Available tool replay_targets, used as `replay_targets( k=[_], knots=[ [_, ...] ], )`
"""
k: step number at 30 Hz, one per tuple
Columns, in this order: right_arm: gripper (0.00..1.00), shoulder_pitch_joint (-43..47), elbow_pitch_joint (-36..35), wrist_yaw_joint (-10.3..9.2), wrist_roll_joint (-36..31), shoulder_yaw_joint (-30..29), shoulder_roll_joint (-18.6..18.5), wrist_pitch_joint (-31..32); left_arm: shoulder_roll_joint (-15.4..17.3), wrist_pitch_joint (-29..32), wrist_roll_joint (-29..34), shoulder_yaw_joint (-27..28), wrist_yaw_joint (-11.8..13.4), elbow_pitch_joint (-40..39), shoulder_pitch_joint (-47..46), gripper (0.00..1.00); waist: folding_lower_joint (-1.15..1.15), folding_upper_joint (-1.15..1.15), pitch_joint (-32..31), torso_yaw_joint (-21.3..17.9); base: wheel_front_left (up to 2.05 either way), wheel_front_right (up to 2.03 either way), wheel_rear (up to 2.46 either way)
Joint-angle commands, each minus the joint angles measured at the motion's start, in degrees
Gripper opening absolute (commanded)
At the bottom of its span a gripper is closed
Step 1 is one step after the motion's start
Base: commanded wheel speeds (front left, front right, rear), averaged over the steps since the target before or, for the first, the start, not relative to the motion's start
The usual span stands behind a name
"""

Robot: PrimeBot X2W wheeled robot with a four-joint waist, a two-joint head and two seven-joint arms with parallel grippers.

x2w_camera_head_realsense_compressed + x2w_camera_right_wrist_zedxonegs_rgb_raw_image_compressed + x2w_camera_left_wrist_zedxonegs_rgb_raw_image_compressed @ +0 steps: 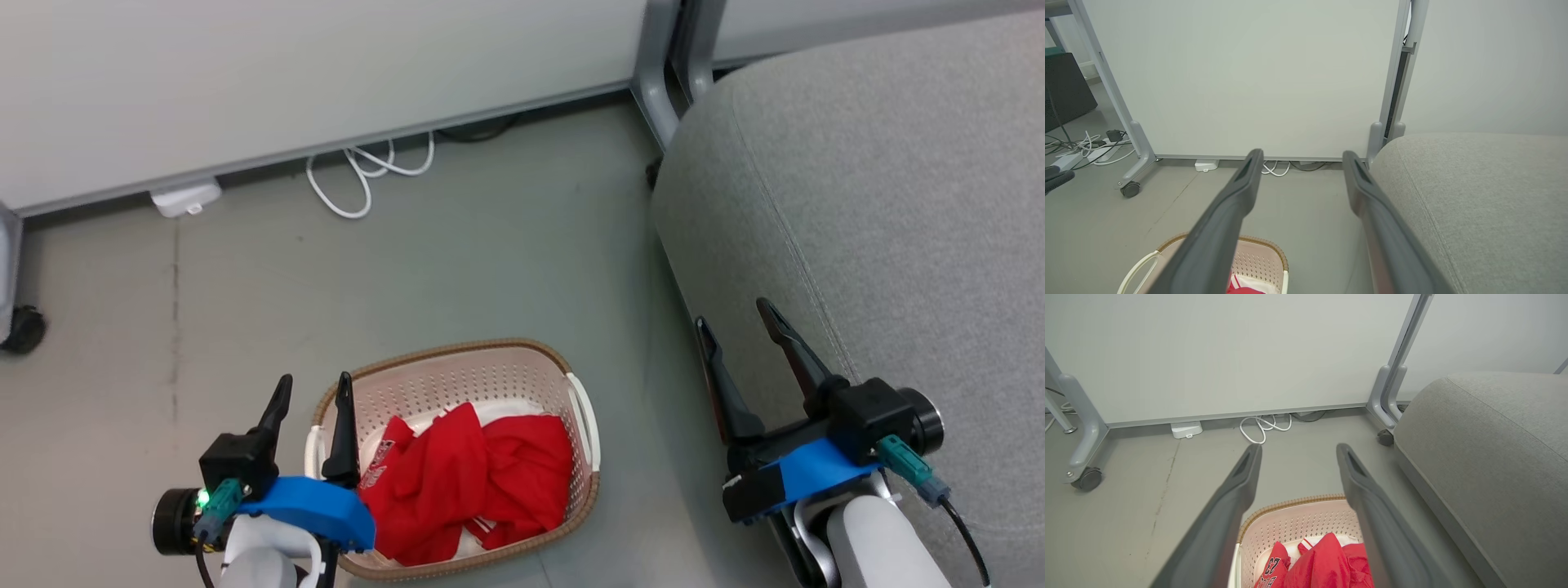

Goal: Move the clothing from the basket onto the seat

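clothing [473, 482] in basket [490, 384] | seat [898, 204] right of it | white cable [359, 175] behind

A: How do the arms look?
B: Pale forearms [882, 539], blue brackets [816, 469], black blocks [869, 412]. The left end effector [314, 380] and right end effector [732, 312] each have two long dark tapered fingers [788, 341].
A: Cables?
B: Teal plugs [906, 459] on black leads [963, 527]; a green light [202, 496] at left.

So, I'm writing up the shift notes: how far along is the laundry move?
Done: nothing; the red clothing lies in the basket, none on the visible part of the seat. In hand: nothing; left gripper and right gripper are open and empty. Left: lifting the garments out onto the seat.
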Motion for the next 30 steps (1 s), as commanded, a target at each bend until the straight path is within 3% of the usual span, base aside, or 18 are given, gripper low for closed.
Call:
replay_targets(
  k=[1, 19, 30],
  knots=[
    [1.00, -2.14, -0.88, 0.01, 0.93, 1.22, -0.15, -0.24, 0.72, -0.17, 0.61, 0.16, -0.25, 1.38, -2.76, 1.00, -0.01, 0.00, 6.76, -4.76, 0.00, 0.00, 0.00],
    [1.00, -11.28, -7.81, 0.01, 8.37, 6.25, -0.07, -0.53, 7.03, 0.69, 4.60, -1.88, -1.10, 15.85, -21.19, 1.00, -0.01, 0.00, 31.25, -13.03, 0.00, 0.00, 0.00],
    [1.00, -13.74, -10.02, 0.01, 12.56, 9.36, -0.08, -0.54, 10.19, 5.47, 4.45, -2.77, -1.13, 21.13, -27.86, 1.00, -0.01, 0.00, 38.66, -15.77, 0.00, 0.00, 0.00]
  ],
)
